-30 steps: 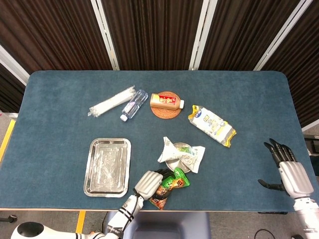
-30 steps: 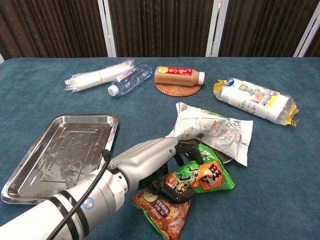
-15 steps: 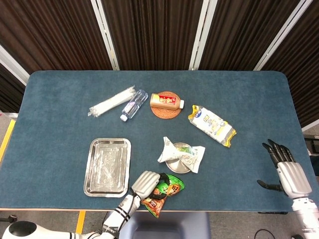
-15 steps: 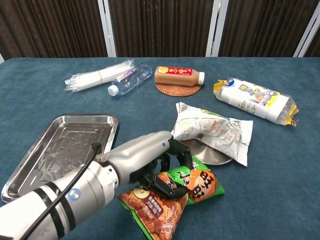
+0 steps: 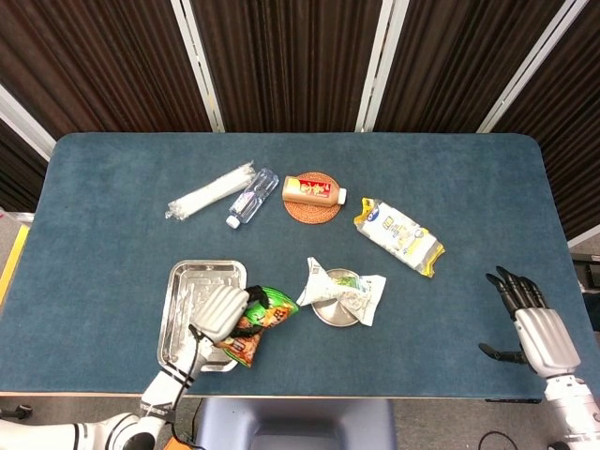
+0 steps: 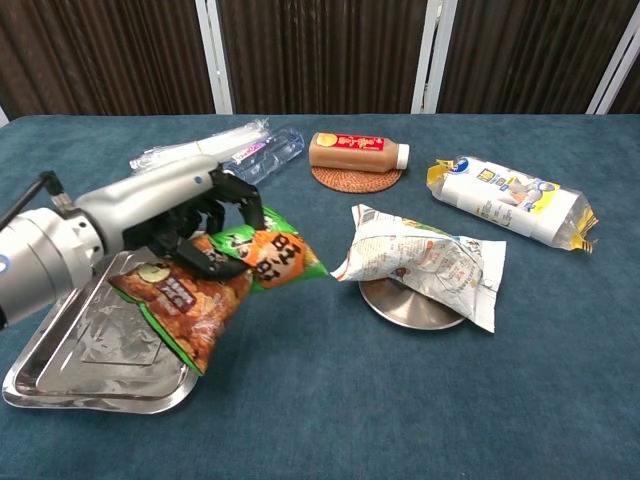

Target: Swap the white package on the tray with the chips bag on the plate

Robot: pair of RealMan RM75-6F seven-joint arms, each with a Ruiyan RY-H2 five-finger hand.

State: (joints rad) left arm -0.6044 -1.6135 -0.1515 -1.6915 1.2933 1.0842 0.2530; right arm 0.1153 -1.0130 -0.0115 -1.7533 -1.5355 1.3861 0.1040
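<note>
Chest view: the chips bag [image 6: 215, 280] is grasped by the left hand's fingers [image 6: 215, 200], hanging over the tray [image 6: 60, 375] edge below them. Released here, it could slide onto the tabletop [image 6: 400, 400]. The right hand [image 5: 536, 328] is spread, empty.

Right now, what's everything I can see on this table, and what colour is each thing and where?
chips bag: one, green and orange, held above the tray's right edge
tray: one, silver, front left of the table
white package: one, white with print, lying on the plate
plate: one, silver, centre front
yellow-edged bag: one, white with yellow and blue, right of centre
brown bottle: one, brown with white cap, lying on the coaster
coaster: one, reddish-brown woven, centre back
clear bottle: one, transparent, lying left of the coaster
plastic-wrapped bundle: one, whitish, back left
table: one, dark blue top
left hand: one, silver, grips the chips bag
right hand: one, silver and black, fingers spread, far right, holding nothing
</note>
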